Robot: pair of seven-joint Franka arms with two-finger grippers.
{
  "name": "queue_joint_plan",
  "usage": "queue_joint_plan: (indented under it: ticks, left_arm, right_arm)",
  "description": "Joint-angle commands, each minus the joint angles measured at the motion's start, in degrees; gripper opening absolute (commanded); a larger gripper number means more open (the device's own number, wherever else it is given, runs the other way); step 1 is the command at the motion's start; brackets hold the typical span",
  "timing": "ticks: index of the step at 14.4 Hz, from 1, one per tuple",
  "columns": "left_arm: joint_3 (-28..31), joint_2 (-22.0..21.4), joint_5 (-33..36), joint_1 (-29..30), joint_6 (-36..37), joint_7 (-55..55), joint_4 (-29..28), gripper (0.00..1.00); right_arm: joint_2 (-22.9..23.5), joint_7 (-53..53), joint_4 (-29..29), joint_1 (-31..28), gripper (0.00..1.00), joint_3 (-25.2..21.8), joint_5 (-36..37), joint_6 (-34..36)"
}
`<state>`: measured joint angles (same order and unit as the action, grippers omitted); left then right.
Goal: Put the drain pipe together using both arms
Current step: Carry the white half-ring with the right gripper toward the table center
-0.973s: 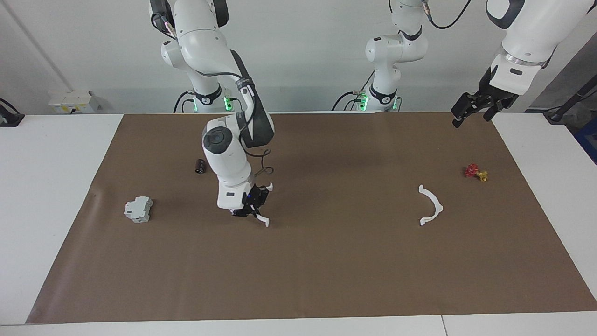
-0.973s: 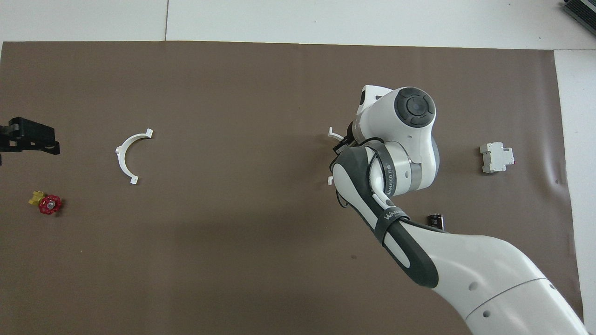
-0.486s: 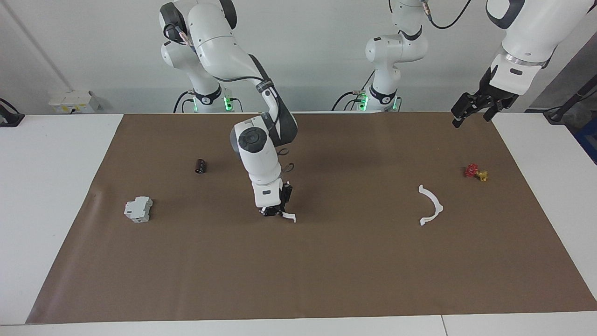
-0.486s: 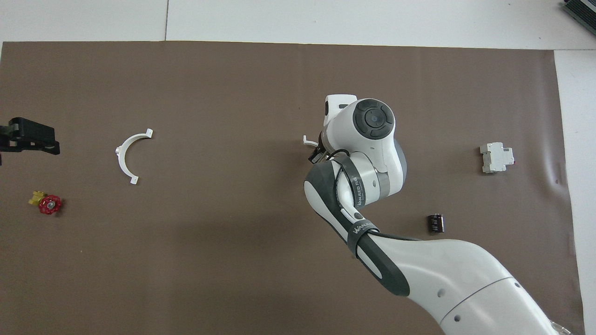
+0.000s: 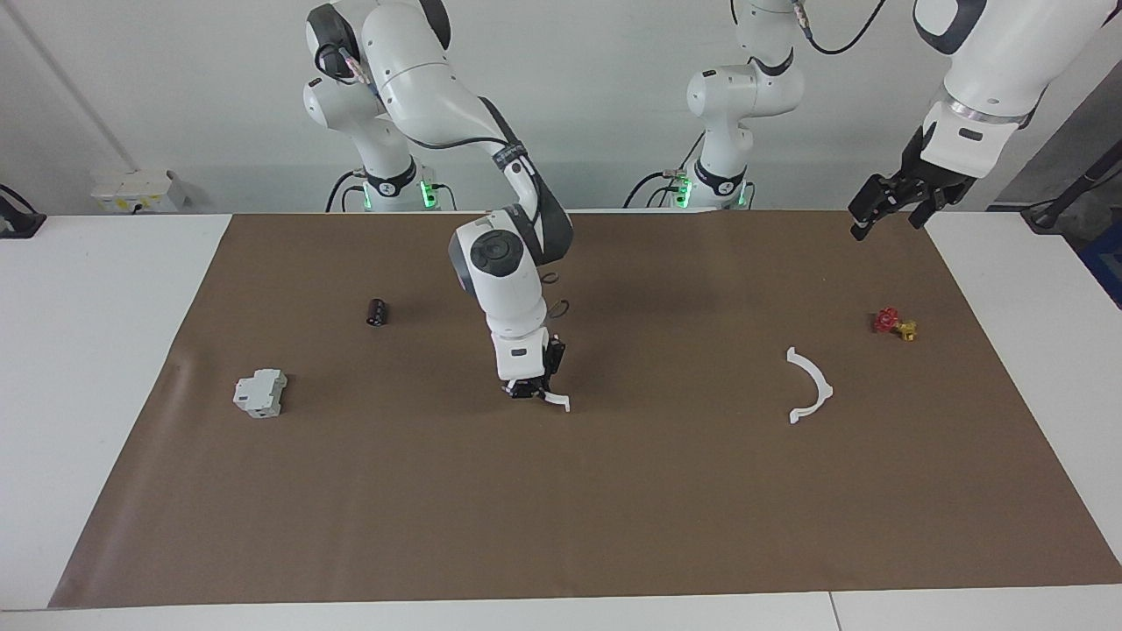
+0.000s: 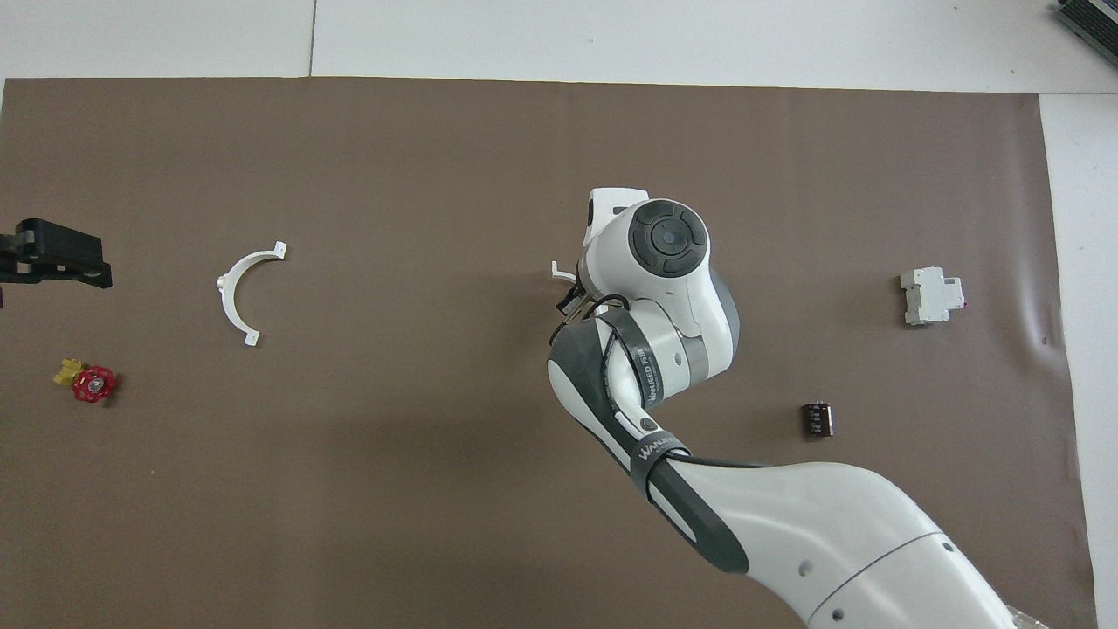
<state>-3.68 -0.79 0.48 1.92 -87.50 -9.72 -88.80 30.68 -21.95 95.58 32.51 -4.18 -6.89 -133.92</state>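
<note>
One white half-ring of the drain pipe point(image 5: 812, 386) point(image 6: 238, 293) lies flat on the brown mat toward the left arm's end. The other half-ring point(image 5: 557, 400) point(image 6: 562, 273) hangs from my right gripper point(image 5: 529, 392), which is shut on it just above the middle of the mat; only one curved end with its tab shows below the wrist. In the overhead view the right wrist hides the rest of that piece. My left gripper point(image 5: 887, 209) point(image 6: 54, 260) waits open, raised over the mat's edge at the left arm's end.
A small red-and-yellow valve point(image 5: 894, 323) point(image 6: 86, 382) sits near the lying half-ring. A grey-white boxy block point(image 5: 260, 393) point(image 6: 932, 296) and a small black cylinder point(image 5: 377, 312) point(image 6: 817, 418) lie toward the right arm's end. White table point(image 5: 105, 350) borders the brown mat point(image 5: 614, 508).
My right arm has carried its half-ring sideways across the mat toward the left arm's end, slowing over the last half second. The left arm and the lying half-ring have not moved.
</note>
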Motion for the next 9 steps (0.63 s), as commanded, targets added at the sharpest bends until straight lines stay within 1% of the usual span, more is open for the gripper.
queue_joint_plan:
  ticks: [1,7,9]
  left_arm:
    - [0.42,-1.23,-0.48,-0.34,-1.09,0.4,-1.37,1.0]
    - [0.42,-1.31,-0.48,-0.43,-1.09,0.31,-1.46,1.0]
    - [0.42,-1.31,-0.48,-0.34,-1.09,0.4,-1.55,1.0]
  right_arm:
    - [0.08,1.82,0.57,0.8,0.0,0.14,1.97,-0.37]
    - [-0.27,8.31,1.45,2.03,0.0,0.05,2.14,-0.28]
    - [-0.36,8.5,1.63,2.21,0.0,0.05,2.84,-0.28]
